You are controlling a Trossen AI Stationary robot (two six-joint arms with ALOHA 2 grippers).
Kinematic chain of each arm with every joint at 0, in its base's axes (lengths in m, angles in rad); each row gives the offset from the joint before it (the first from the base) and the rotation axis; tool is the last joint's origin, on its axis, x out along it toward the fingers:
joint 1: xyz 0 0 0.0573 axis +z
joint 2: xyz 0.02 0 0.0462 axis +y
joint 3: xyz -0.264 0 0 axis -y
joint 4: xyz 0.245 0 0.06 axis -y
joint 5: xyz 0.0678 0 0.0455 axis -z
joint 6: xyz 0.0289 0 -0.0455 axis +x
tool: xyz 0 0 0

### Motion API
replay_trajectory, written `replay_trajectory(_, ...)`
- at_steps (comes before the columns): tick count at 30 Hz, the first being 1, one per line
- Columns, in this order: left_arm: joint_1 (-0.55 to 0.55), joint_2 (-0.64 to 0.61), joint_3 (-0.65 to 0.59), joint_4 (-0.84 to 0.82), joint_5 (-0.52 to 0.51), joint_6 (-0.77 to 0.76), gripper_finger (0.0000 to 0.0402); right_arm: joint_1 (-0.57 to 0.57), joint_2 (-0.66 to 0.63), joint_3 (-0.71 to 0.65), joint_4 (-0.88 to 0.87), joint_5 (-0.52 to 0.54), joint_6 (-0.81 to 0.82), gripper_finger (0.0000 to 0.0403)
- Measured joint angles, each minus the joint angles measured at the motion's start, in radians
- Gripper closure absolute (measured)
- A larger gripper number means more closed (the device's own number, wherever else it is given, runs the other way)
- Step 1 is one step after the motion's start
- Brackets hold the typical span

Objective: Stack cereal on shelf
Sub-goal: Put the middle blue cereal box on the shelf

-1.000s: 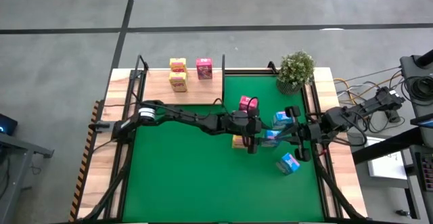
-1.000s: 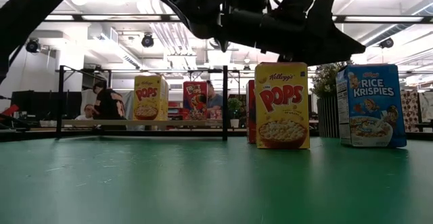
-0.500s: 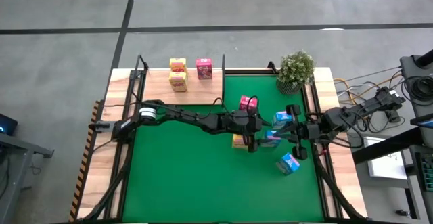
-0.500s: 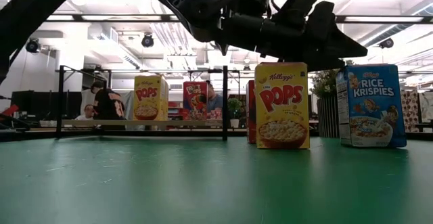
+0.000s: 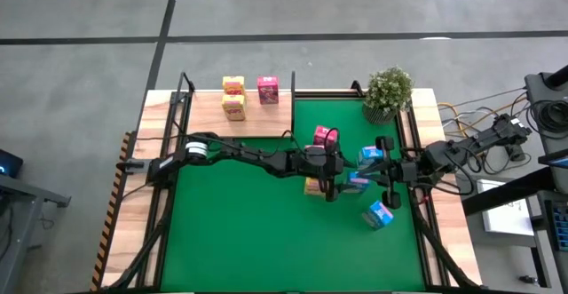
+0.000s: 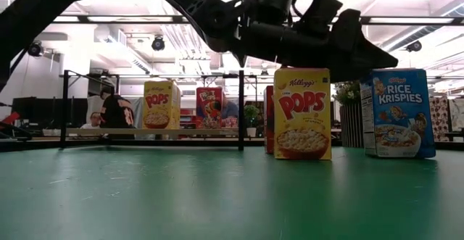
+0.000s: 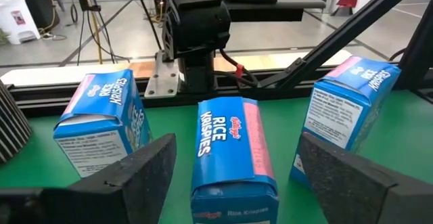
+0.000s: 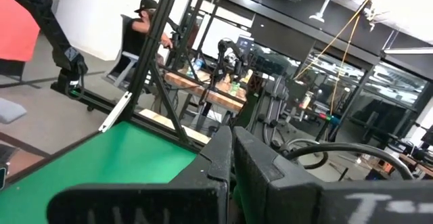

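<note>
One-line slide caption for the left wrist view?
Open left gripper straddles the middle one of three blue Rice Krispies boxes on the green mat.

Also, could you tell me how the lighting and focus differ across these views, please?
In the low view the left arm is a backlit silhouette against bright ceiling lights, while the yellow Pops box reads clearly. In the left wrist view the blue Rice Krispies box is sharp. In the right wrist view the near fingers look soft and dark.
</note>
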Motion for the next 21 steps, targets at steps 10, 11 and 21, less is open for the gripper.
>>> replay_trajectory(10, -0.007, -0.001, 0.000, -0.023, 0.002, -0.037, 0.0132, 0.000, 0.000, 0.000, -0.005, 0.000, -0.006, 0.0394)
replay_trajectory(11, -0.009, -0.005, 0.000, -0.028, 0.006, -0.042, 0.0133, 0.000, 0.000, 0.000, -0.005, 0.001, -0.006, 0.0394)
replay_trajectory(21, -0.013, -0.098, 0.009, -0.169, 0.012, -0.013, 0.0134, 0.002, -0.012, 0.000, -0.010, 0.000, 0.009, 0.0394)
